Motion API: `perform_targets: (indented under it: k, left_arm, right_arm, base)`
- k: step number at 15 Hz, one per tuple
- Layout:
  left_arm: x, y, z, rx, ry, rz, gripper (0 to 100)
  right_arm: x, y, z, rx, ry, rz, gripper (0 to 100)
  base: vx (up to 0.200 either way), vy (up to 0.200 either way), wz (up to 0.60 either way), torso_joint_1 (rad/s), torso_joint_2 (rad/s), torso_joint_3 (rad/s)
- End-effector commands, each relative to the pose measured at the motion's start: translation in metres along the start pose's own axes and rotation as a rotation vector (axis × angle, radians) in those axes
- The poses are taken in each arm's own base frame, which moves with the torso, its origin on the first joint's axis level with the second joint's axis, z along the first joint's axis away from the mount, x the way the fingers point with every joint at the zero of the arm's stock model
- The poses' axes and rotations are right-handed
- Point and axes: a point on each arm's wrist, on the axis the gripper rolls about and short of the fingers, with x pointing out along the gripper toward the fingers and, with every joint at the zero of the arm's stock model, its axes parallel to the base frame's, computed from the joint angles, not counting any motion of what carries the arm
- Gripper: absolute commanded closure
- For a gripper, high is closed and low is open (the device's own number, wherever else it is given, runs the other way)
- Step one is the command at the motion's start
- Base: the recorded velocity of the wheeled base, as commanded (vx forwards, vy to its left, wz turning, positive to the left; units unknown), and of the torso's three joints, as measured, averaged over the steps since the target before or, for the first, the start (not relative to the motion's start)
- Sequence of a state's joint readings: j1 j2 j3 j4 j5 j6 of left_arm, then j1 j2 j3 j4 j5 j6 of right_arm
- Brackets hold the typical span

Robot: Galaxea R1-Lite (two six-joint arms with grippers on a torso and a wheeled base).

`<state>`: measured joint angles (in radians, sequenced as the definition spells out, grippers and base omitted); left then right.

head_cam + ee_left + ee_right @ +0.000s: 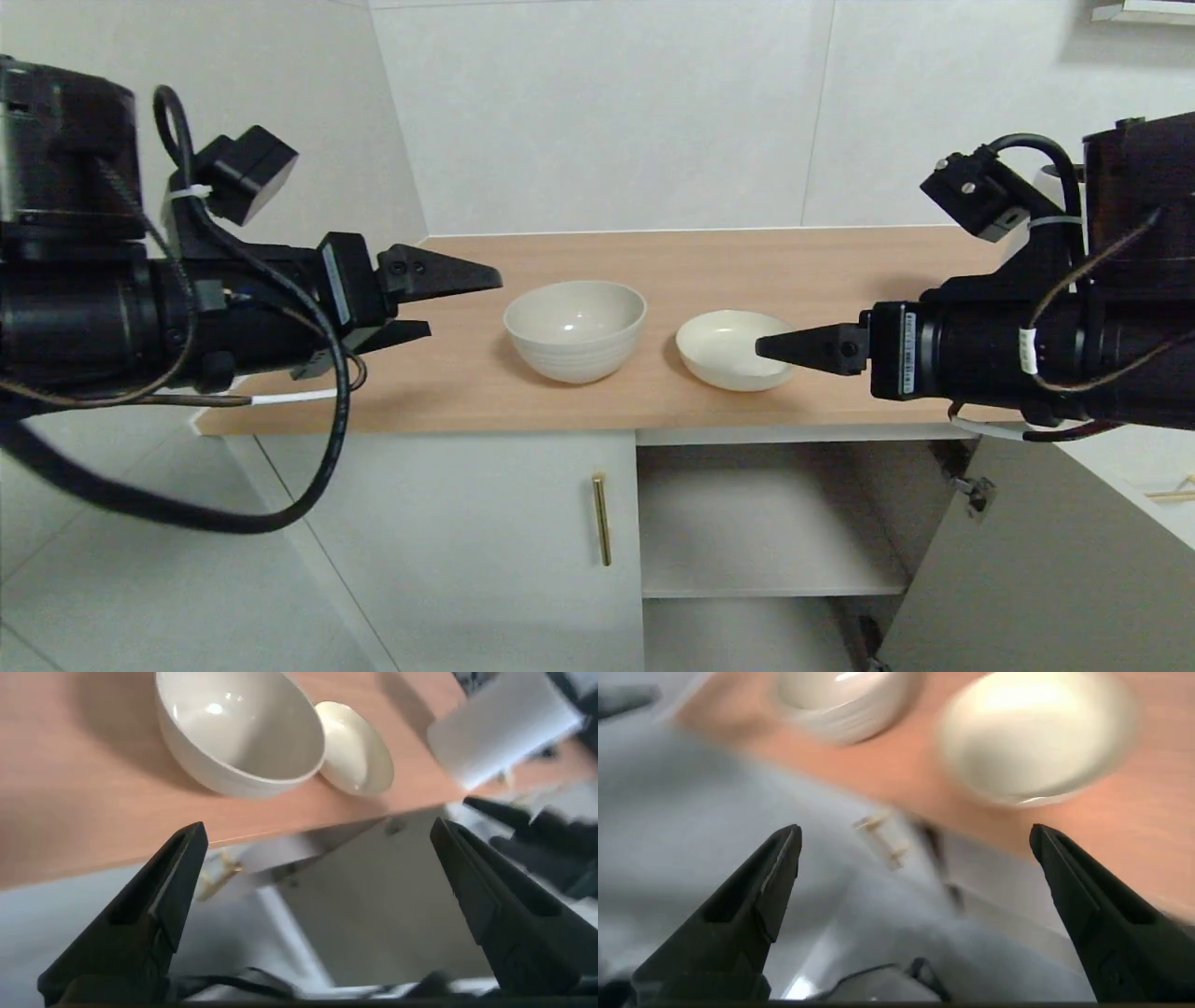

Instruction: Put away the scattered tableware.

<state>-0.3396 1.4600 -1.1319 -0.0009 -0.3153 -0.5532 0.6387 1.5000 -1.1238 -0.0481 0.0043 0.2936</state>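
A deep white bowl (574, 329) stands on the wooden countertop (709, 261), and a shallow white bowl (726, 347) sits just right of it. My left gripper (464, 303) hovers open, left of the deep bowl and near the counter's left end, holding nothing. My right gripper (761, 347) points at the shallow bowl from the right, its tip over the near rim. In the left wrist view the open gripper (318, 829) faces the deep bowl (238, 733) and the shallow bowl (355, 747). The right gripper (910, 835) shows wide open below the shallow bowl (1032, 737).
Under the counter, the left cabinet door with a brass handle (602, 532) is shut. The right compartment stands open with a shelf (766, 590) inside, and its door (1036, 560) is swung out to the right. White walls close off the counter at the back and left.
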Motion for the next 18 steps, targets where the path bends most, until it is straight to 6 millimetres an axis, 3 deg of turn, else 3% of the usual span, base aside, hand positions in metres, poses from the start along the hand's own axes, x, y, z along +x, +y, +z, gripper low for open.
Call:
perform_targets:
  k: [1, 3, 5, 7, 11, 13, 18]
  left_arm:
    - [0.025, 0.006, 0.002, -0.058, 0.033, 0.022, 0]
    - [0.035, 0.006, 0.01, -0.187, 0.006, 0.047, 0]
    - [0.052, 0.013, 0.01, -0.211, 0.0, 0.151, 0]
    - [0.079, 0.02, 0.009, -0.214, -0.009, 0.27, 0]
    - [0.1, 0.024, 0.007, -0.245, -0.01, 0.3, 0]
    - [0.121, 0.03, 0.006, -0.271, -0.018, 0.332, 0]
    - [0.129, 0.033, 0.007, -0.289, -0.022, 0.343, 0]
  right_arm:
    - [0.023, -0.003, 0.006, 0.013, 0.014, -0.112, 0]
    - [0.035, -0.004, 0.014, 0.094, 0.017, -0.21, 0]
    - [0.041, -0.013, 0.015, 0.112, 0.019, -0.245, 0]
    - [0.042, -0.015, 0.015, 0.115, 0.018, -0.253, 0]
    - [0.041, -0.015, 0.016, 0.118, 0.015, -0.252, 0]
    - [0.041, -0.015, 0.016, 0.118, 0.013, -0.251, 0]
    - [0.04, -0.015, 0.016, 0.118, 0.012, -0.251, 0]
  base:
    - [0.0, 0.0, 0.0, 0.0, 0.0, 0.0]
    - [0.0, 0.0, 0.0, 0.0, 0.0, 0.0]
    - [0.0, 0.0, 0.0, 0.0, 0.0, 0.0]
    - [0.0, 0.0, 0.0, 0.0, 0.0, 0.0]
    - [0.0, 0.0, 0.0, 0.0, 0.0, 0.0]
    - [0.0, 0.0, 0.0, 0.0, 0.0, 0.0]
    - [0.0, 0.0, 0.0, 0.0, 0.0, 0.0]
